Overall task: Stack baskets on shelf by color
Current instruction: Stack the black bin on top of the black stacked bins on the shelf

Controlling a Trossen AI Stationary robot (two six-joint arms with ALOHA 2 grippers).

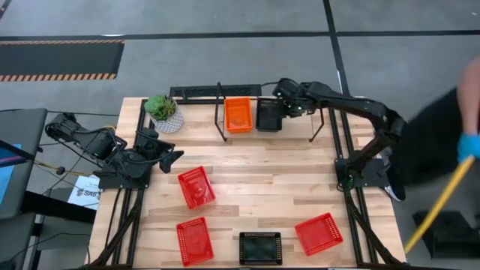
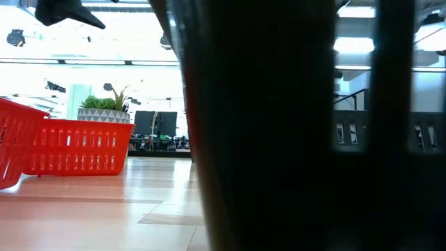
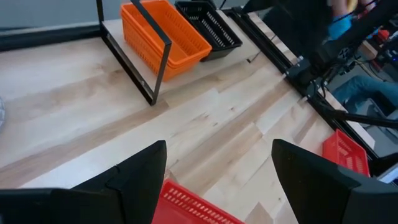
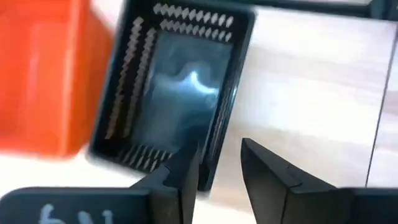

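The shelf [image 1: 220, 112] stands at the table's far edge. On its board sit stacked orange baskets [image 1: 238, 115] [image 3: 165, 37] and, to their right, a black basket [image 1: 268, 115] [image 4: 177, 87]. My right gripper [image 1: 283, 106] [image 4: 217, 171] is open at the black basket's right wall, one finger over the inside and one outside. Three red baskets [image 1: 196, 186] [image 1: 194, 240] [image 1: 319, 233] and another black basket [image 1: 260, 247] lie flat on the table. My left gripper [image 1: 169, 157] [image 3: 217, 174] hangs wide open just left of the nearest red basket [image 3: 193, 208], touching nothing. My right gripper stands with its fingers [image 4: 186, 168] on either side of the black basket's right wall [image 4: 217, 146], coming from above. Whether a finger touches the wall, I cannot tell. The basket rests flat on the shelf board.
A white plant pot [image 1: 165, 112] stands left of the shelf. A person with a blue glove [image 1: 471, 146] and a yellow stick [image 1: 442, 202] is at the table's right side. The near black basket fills most of the low view [image 2: 293, 139]. Bare wood lies at mid-table.
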